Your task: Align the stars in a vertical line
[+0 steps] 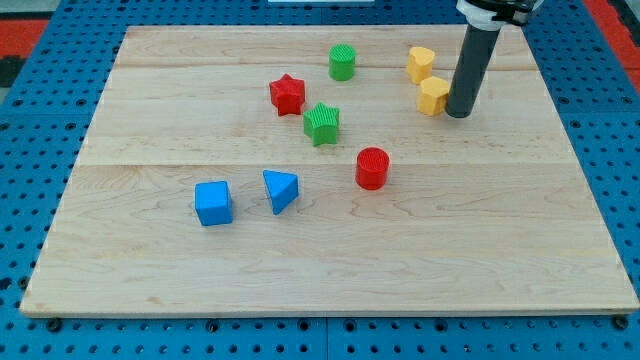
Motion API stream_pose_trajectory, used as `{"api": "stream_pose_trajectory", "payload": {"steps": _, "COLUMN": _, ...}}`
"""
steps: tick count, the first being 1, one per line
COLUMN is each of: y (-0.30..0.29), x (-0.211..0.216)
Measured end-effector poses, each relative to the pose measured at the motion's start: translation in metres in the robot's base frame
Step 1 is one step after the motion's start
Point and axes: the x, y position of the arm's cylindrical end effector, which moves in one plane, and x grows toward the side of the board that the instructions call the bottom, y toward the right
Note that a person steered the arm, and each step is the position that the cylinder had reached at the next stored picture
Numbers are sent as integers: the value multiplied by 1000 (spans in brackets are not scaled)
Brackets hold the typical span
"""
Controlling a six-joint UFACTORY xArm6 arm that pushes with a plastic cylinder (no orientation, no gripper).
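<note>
My tip (457, 113) is resting on the wooden board (150, 270), grasping nothing, being a bare rod, and touching or just beside the lower yellow block (433, 96); the upper yellow block (421, 63) is lying to its upper left. Red star (287, 94), ribbed and squat, is sitting well to the tip's left; green star (322, 123), likewise ribbed, is sitting nearer, just below-right of the red; neither is showing a long axis. Green cylinder (343, 62), red cylinder (372, 168), blue cube (213, 203) and blue wedge (280, 190) are all lying left of the tip.
</note>
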Motion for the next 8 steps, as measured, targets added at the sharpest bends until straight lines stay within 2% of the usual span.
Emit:
{"api": "stream_pose_trajectory", "payload": {"steps": 1, "y": 0, "x": 0}}
{"api": "stream_pose_trajectory", "payload": {"steps": 2, "y": 0, "x": 17}}
{"api": "stream_pose_trajectory", "payload": {"steps": 3, "y": -18, "x": 52}}
{"api": "stream_pose_trajectory", "payload": {"steps": 4, "y": -76, "x": 33}}
{"api": "stream_pose_trajectory", "payload": {"steps": 5, "y": -100, "x": 10}}
{"api": "stream_pose_trajectory", "payload": {"steps": 6, "y": -134, "x": 17}}
{"api": "stream_pose_trajectory", "payload": {"steps": 7, "y": -144, "x": 42}}
{"api": "stream_pose_trajectory", "payload": {"steps": 8, "y": -147, "x": 46}}
